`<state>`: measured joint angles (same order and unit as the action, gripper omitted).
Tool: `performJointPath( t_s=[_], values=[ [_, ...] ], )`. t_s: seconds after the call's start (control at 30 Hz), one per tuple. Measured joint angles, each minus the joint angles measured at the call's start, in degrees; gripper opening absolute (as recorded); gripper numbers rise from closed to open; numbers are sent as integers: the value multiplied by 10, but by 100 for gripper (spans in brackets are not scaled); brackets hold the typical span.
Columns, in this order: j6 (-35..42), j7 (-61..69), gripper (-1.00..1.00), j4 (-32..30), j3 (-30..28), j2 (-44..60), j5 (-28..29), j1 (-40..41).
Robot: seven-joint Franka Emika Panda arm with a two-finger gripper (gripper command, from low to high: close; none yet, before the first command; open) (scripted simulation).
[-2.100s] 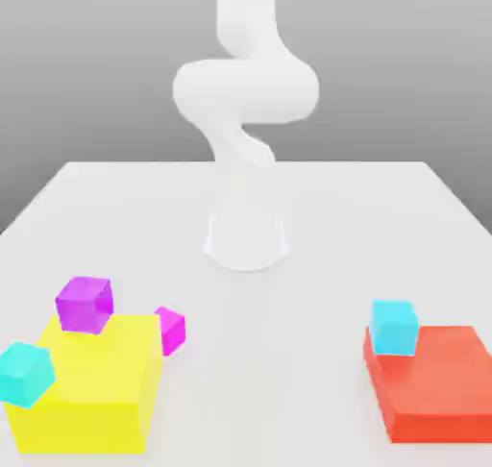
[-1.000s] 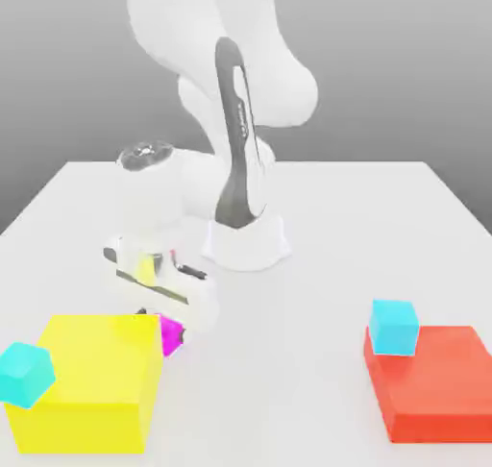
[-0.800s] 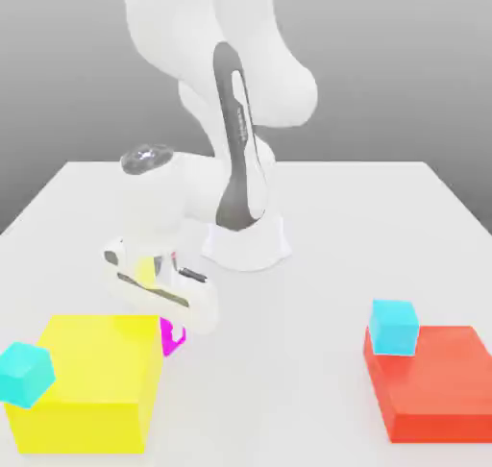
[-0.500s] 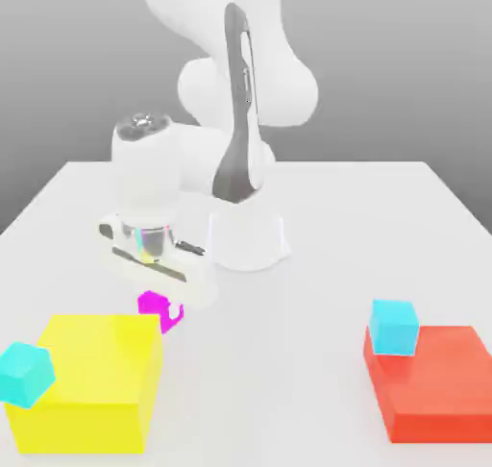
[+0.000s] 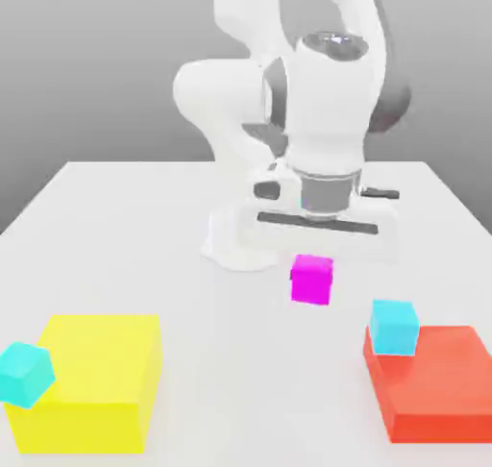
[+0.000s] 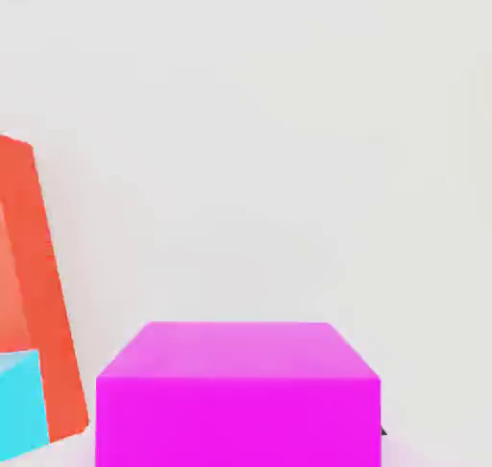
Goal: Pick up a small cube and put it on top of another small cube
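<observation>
you carry: small cube (image 5: 312, 280) pinched in gripper (image 5: 314, 263) | risk: off-centre release topples it off cyan cube (image 5: 393, 327) on red block (image 5: 437, 381)

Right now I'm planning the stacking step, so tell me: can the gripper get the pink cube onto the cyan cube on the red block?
Probably yes. The gripper carries the pink cube above the table, and the cyan cube on the red block has a bare top with nothing in between.

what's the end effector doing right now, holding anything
End effector: shut on the pink cube, carrying it in the air above the table, beside the red block.
</observation>
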<state>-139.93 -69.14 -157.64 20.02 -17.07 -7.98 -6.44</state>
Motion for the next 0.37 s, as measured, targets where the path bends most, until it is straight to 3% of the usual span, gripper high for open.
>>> performJointPath(
  t_s=[0.1,0.23,0.27,0.37],
  values=[
    [-23,-14,-100,15,30,26,-8,-26],
    [-103,-42,-100,6,43,98,26,-18],
    [-124,-49,100,3,45,117,36,-16],
    [-124,-49,100,3,45,117,36,-16]
  ],
)
